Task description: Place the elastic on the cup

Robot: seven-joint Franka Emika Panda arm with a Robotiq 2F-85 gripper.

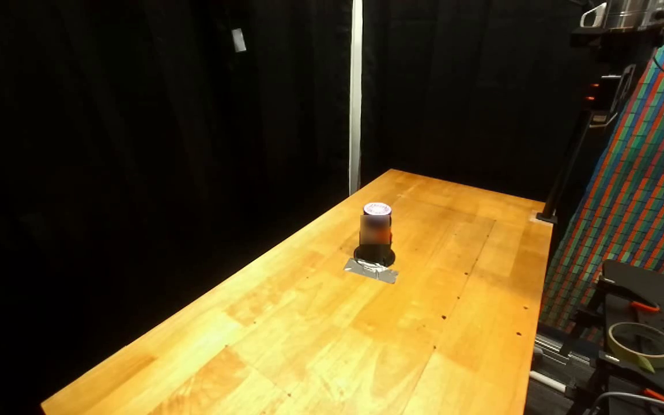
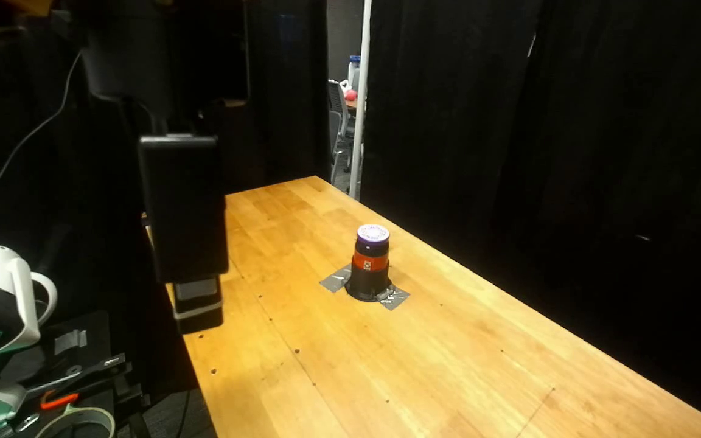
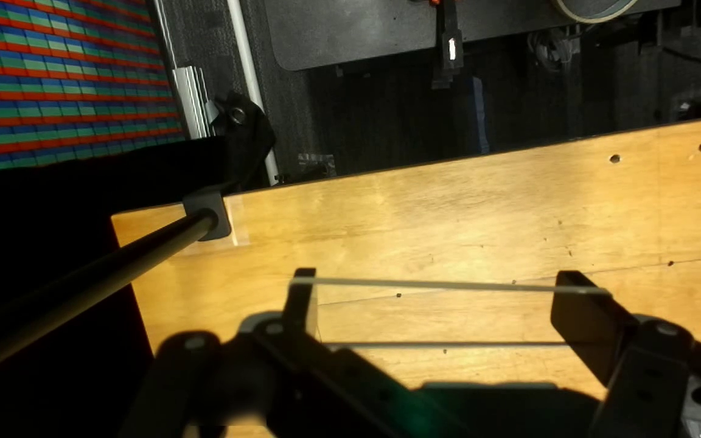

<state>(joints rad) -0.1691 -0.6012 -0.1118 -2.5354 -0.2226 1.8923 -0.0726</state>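
The cup stands upright on the wooden table in both exterior views (image 1: 376, 233) (image 2: 370, 263). It has a white top with writing, a dark upper part, an orange-red band and a black base, held by grey tape. My gripper (image 3: 439, 292) is open wide in the wrist view. The pale elastic (image 3: 423, 283) is stretched around both fingers, with one strand in front and one behind. In an exterior view the gripper (image 2: 198, 304) hangs over the table's edge, left of the cup and apart from it; a light band crosses its finger. The cup is out of the wrist view.
The wooden table (image 1: 320, 323) has black curtains along it. A black post (image 3: 207, 219) stands at a table corner. A dark side bench with a tape roll (image 1: 642, 344) and clamps stands beside the table. Grey tape (image 2: 394, 298) lies at the cup's base.
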